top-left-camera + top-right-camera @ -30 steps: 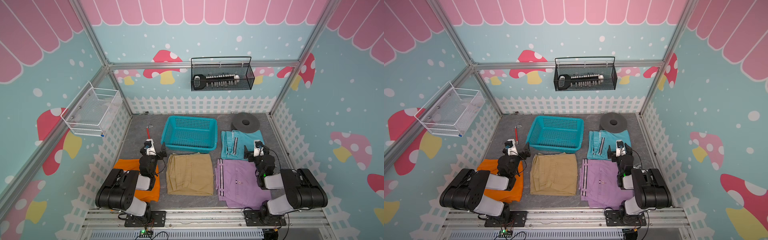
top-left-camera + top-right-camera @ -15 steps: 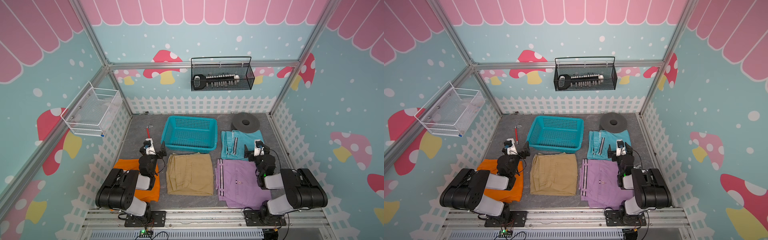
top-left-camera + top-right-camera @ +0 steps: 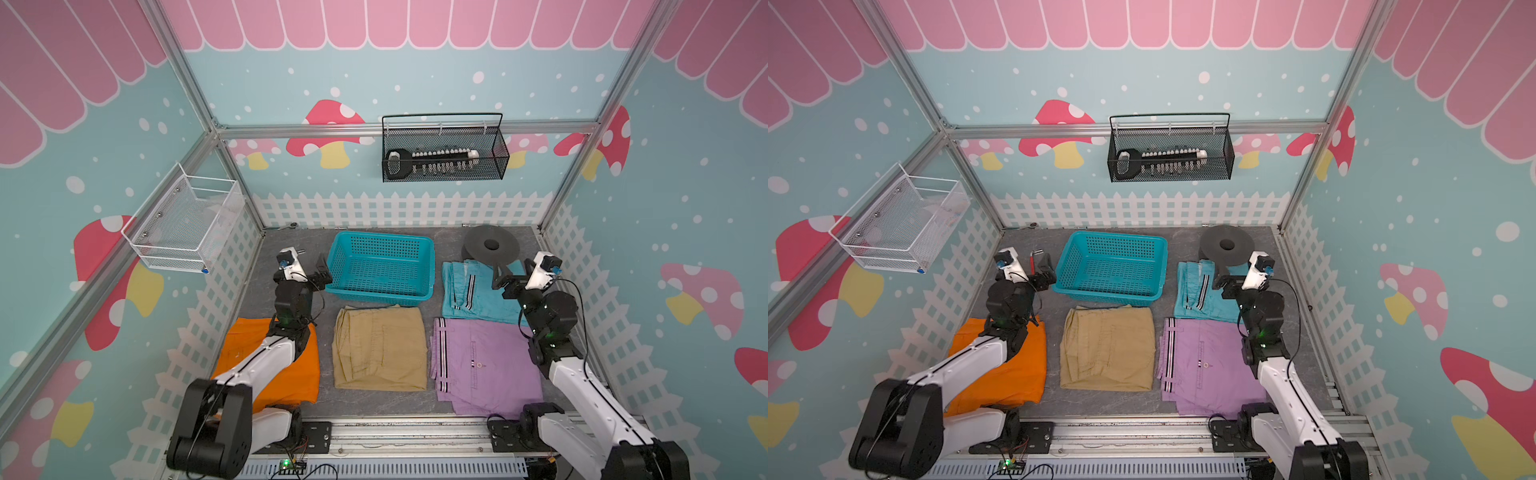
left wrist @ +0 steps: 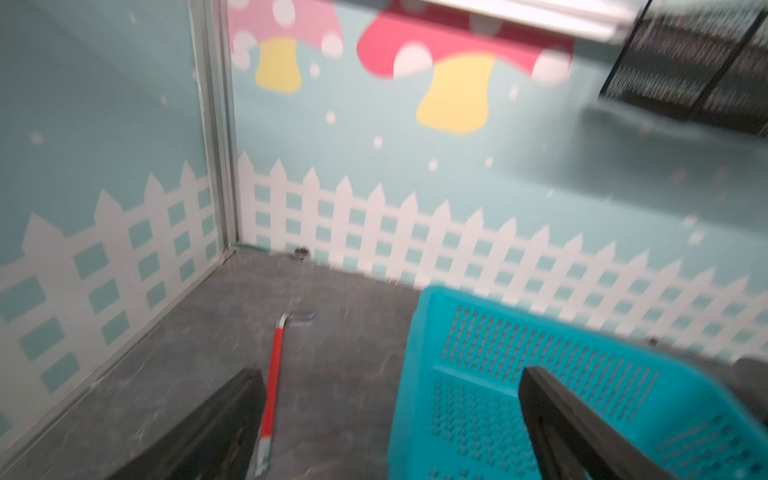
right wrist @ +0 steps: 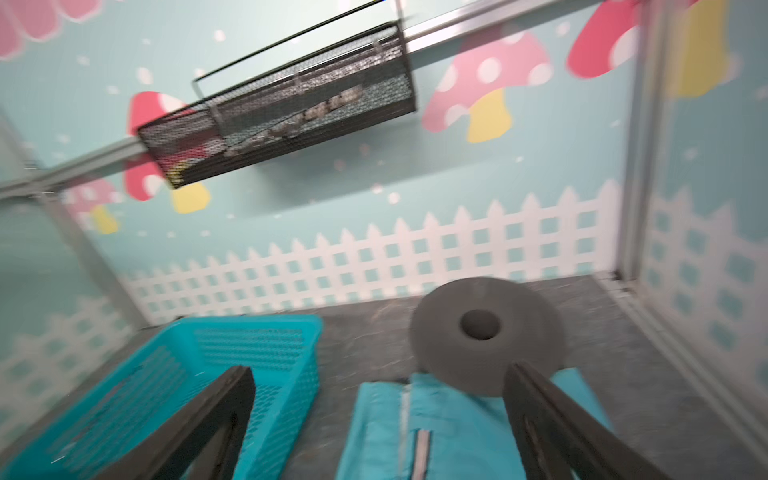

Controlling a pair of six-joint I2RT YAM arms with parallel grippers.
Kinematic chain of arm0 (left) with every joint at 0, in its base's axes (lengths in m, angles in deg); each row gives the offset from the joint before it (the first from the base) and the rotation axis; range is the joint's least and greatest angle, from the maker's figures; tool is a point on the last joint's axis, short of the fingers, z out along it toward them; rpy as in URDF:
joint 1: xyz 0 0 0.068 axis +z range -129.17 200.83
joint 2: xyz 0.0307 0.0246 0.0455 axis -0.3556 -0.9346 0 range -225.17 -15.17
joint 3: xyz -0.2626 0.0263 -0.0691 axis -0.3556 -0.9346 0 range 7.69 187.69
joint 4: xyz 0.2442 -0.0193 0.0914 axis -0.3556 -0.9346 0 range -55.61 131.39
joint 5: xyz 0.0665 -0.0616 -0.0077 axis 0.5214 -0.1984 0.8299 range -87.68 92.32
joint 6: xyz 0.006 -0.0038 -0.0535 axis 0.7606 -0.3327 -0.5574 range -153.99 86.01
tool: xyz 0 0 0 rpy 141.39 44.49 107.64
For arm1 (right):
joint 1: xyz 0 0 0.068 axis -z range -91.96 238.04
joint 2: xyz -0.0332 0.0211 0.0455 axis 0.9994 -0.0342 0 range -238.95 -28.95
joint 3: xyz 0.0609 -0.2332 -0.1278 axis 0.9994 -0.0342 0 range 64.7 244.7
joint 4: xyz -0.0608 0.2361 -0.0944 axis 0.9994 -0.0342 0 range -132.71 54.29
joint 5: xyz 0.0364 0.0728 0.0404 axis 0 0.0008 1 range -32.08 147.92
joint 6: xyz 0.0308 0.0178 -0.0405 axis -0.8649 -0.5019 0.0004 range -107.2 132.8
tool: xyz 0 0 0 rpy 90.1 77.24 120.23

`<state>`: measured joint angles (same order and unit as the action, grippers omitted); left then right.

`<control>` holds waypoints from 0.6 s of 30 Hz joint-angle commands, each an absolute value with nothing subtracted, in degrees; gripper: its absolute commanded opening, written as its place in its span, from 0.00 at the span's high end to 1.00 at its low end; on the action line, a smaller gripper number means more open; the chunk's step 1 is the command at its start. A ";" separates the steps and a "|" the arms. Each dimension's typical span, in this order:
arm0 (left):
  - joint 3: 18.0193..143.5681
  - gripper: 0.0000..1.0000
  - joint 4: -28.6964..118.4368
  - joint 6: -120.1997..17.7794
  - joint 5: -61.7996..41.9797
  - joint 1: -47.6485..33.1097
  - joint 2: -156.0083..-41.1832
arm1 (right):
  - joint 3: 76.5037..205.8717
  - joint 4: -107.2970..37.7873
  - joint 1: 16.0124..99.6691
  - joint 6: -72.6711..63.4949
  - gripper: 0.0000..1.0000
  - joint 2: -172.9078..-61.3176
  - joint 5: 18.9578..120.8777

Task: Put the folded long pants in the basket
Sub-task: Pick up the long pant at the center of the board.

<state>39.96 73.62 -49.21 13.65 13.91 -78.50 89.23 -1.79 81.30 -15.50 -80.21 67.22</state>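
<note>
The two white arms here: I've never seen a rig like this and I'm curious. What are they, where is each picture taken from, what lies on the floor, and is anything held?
They are two robot arms, each ending in a gripper, a two-fingered clamp: the left gripper and the right gripper. Two pictures look down from overhead; the other two come from cameras on the wrists, so each shows its own black fingers. On the grey floor sit a turquoise basket, four folded pants (orange pair, tan pair, lilac pair, teal pair), a grey disc and a red-handled tool. Both grippers are open and hold nothing.
</note>
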 commanded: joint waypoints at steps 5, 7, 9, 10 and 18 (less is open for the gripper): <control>22.68 0.01 50.68 -77.23 -11.10 13.38 -39.12 | 85.34 -7.76 61.87 -28.30 0.01 -81.15 80.42; 17.66 0.01 49.77 -78.88 -17.44 13.06 -28.02 | 85.04 -6.24 57.26 -28.34 0.00 -83.76 80.56; 14.48 0.01 45.70 -82.44 -17.07 12.95 -18.46 | 85.70 -5.21 52.86 -27.16 0.00 -88.10 79.79; 14.12 0.01 43.40 -83.01 -16.19 12.92 -15.94 | 86.54 -5.56 51.27 -26.58 0.00 -90.32 79.08; 20.16 0.01 37.07 -85.58 -15.84 12.75 -35.65 | 96.93 -10.96 44.40 -24.22 0.08 -111.72 70.68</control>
